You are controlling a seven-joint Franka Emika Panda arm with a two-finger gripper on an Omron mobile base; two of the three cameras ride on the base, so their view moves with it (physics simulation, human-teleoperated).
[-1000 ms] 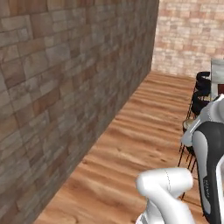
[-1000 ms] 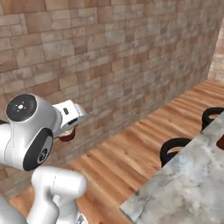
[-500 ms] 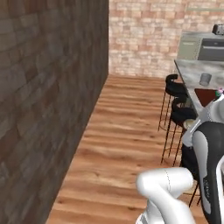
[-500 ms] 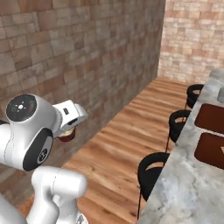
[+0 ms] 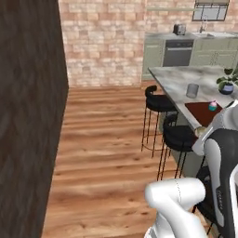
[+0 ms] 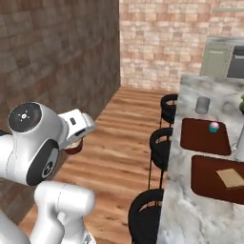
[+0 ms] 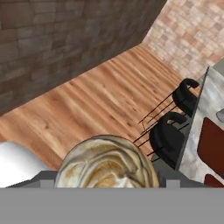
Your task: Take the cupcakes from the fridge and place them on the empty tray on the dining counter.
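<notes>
1. Base has swung round: brick wall slid left, dining counter [image 6: 190,209] now at 3 o'clock w/ stools [image 5: 160,102].
2. Gripper [image 6: 72,144] jaws spread wide round a swirl-topped cupcake [image 7: 107,164].
3. Pink cupcake [image 6: 213,127] sits on empty tray [image 6: 200,138], 2 o'clock.

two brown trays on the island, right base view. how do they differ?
The far tray carries a small pink-topped cupcake near its back right corner; the near tray carries a flat tan square instead. The far tray lies closer to the grey cup; the near tray runs off the picture's right edge. Both are flat, dark reddish-brown, with rounded corners, and lie on the marble dining counter above the black stools.
</notes>
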